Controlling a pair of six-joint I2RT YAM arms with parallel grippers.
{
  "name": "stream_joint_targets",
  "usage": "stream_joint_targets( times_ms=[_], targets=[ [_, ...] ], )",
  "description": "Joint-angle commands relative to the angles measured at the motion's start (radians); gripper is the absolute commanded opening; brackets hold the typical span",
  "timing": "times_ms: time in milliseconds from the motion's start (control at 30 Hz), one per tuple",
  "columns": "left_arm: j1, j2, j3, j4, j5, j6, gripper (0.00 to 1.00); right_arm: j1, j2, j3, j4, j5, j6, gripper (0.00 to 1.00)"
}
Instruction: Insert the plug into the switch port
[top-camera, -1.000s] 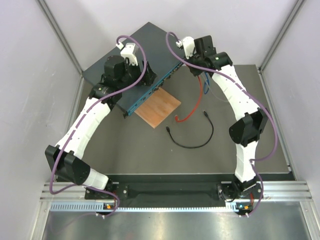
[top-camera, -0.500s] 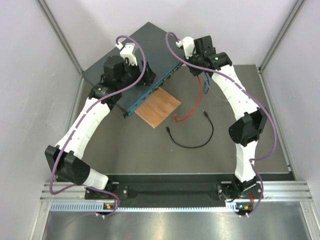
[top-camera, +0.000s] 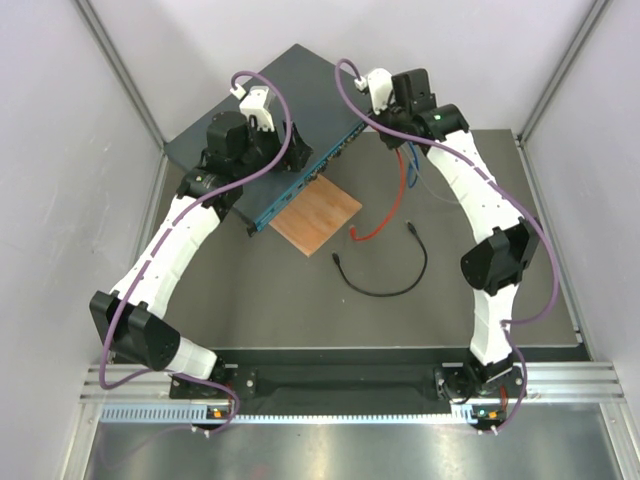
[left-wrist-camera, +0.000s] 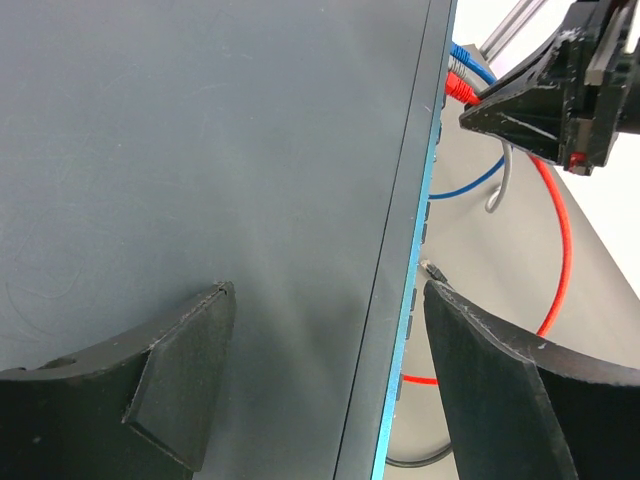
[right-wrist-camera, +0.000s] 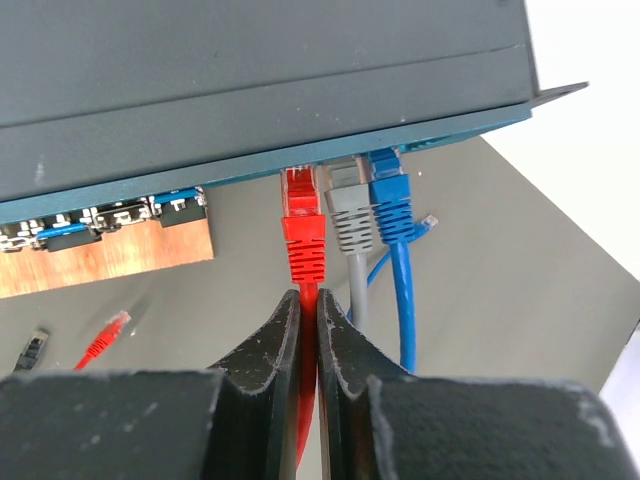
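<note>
The switch (top-camera: 262, 100) is a flat dark slate box lying at an angle at the back, its teal front edge (left-wrist-camera: 412, 300) facing the table. In the right wrist view the red plug (right-wrist-camera: 303, 225) sits with its tip in a port of the switch (right-wrist-camera: 250, 80). My right gripper (right-wrist-camera: 309, 300) is shut on the red cable just behind the plug's boot. My left gripper (left-wrist-camera: 330, 290) stands open astride the front edge. One of its fingers (left-wrist-camera: 185, 370) is over the switch's top, the other beyond the edge. From there my right gripper (left-wrist-camera: 530, 110) shows at the upper right.
A grey plug (right-wrist-camera: 352, 215) and a blue plug (right-wrist-camera: 390, 205) sit in the ports right beside the red one. A brown wooden board (top-camera: 316, 215) lies under the front edge. The red cable's loose end (top-camera: 357, 238) and a black cable (top-camera: 390, 290) lie mid-table.
My right wrist has shifted slightly toward the back and right, still gripping the red cable. The left arm has not moved.
</note>
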Motion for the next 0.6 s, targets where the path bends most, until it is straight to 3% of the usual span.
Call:
stream_joint_targets(
  times_ms=[0, 567],
  targets=[
    [0.006, -0.014, -0.027, -0.02, 0.014, -0.016, 0.81, 0.028, -0.077, 0.012, 0.24, -0.104, 0.022, 0.0],
    [0.01, 0.001, -0.021, -0.02, 0.017, -0.019, 0.81, 0.042, -0.038, -0.014, 0.366, -0.11, 0.011, 0.0]
  ],
)
